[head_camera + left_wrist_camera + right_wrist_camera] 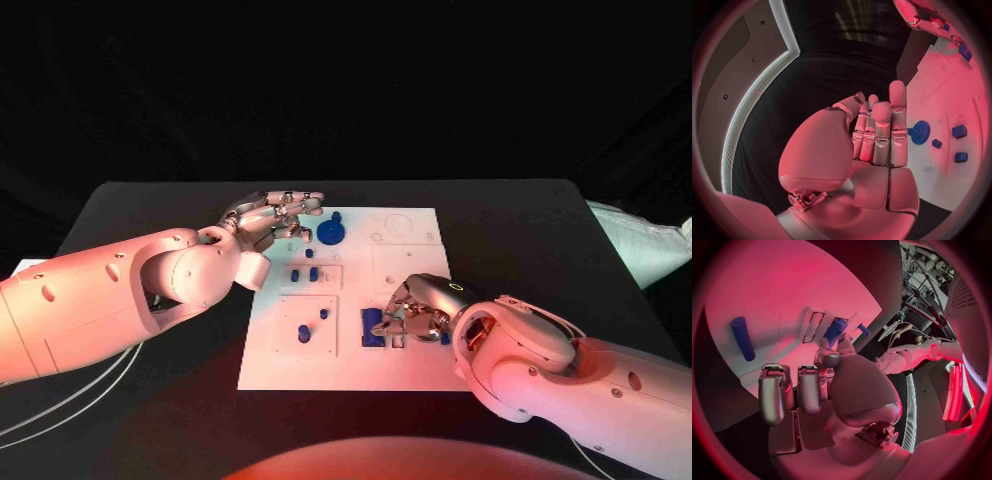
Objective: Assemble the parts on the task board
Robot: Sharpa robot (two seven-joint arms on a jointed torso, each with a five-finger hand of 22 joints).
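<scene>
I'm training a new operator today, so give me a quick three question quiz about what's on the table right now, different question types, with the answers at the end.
1. True or false: the blue gear lies near the far edge of the white board, close to the left hand.
2. Multiple choice: the right hand is over which part of the board? A) far left corner B) near right part C) off the board entirely
3. Fill in: the table under the board is coloured ____.

Key: 1 true; 2 B; 3 black.
</scene>
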